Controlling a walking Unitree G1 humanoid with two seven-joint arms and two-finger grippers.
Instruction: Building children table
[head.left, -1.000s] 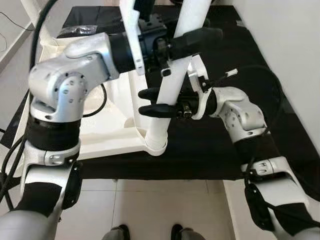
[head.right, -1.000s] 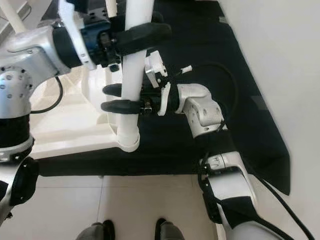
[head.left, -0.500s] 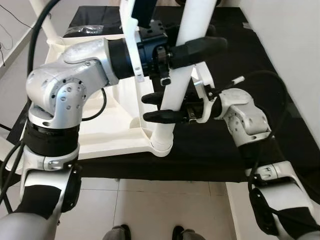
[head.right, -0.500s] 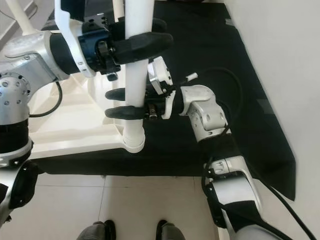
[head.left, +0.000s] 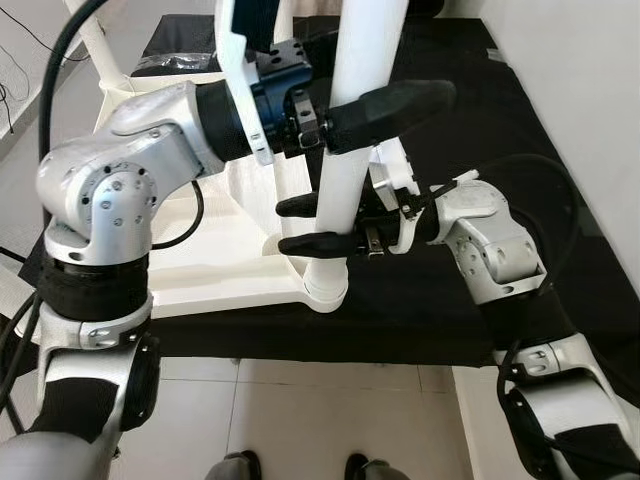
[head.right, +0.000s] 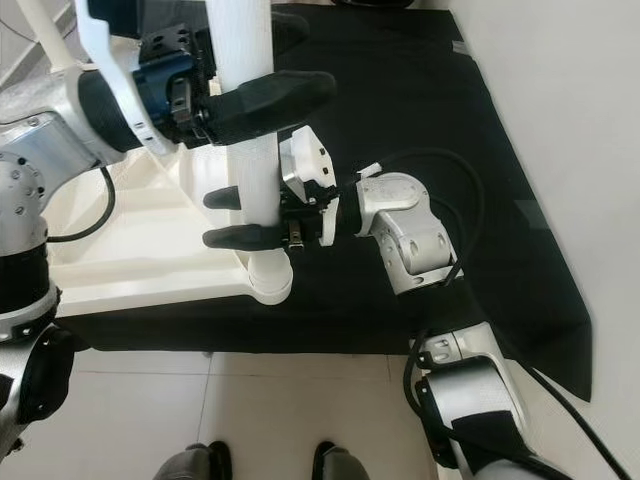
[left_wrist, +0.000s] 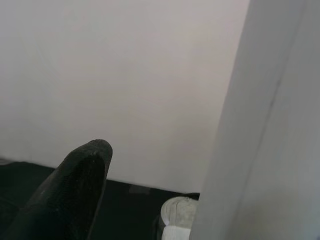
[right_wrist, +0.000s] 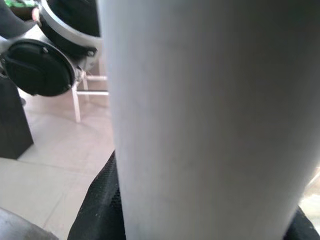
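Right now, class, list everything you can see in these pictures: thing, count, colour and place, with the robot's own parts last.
Table legs: three, white, upright in the corner sockets of the tabletop.
Tabletop: one, white, flat on the mat, underside up.
Mat: one, black, on a raised table.
Floor: pale tiles, nearest the robot.
Wall: white, robot's right.
Left gripper: black fingers around the near leg, higher up.
Right gripper: black fingers around the near leg, lower down.
Feet: two, dark, on the tiles.
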